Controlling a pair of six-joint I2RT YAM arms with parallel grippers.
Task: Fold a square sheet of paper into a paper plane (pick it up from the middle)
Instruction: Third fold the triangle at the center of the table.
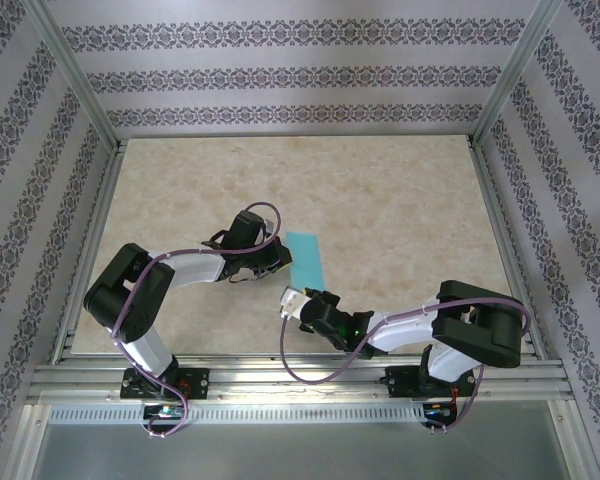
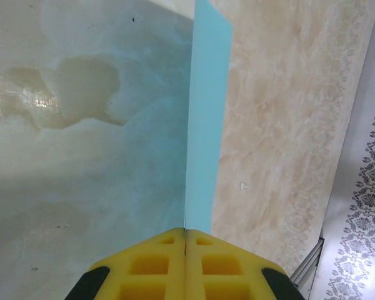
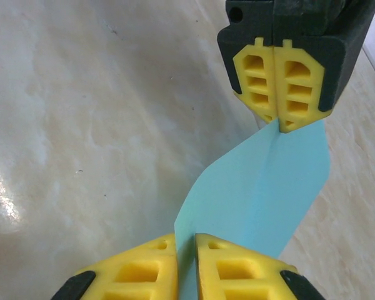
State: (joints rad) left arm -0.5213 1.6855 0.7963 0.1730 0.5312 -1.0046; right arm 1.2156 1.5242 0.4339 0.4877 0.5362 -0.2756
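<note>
One paper sheet [image 3: 256, 194], two tools [image 3: 279, 122] [image 3: 186, 244]

Bright, even light leaves only faint shadows, though the glossy counter [image 2: 25, 94] throws white glare (at the left edge of both wrist views).

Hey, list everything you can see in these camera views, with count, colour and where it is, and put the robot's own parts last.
sheet of paper: one, turquoise, mid-table, spanning between the two grippers
table: one, beige marbled top, beneath everything
walls: three, pale with grey floral bands, left, back and right of the table
metal frame: one, silver, along the table's edges
left arm: one, black and white, near-left
right arm: one, black and white, near-right
left gripper: one, yellow fingers, shut on one end of the paper
right gripper: one, yellow fingers, other paper end between them, grip unclear
</note>
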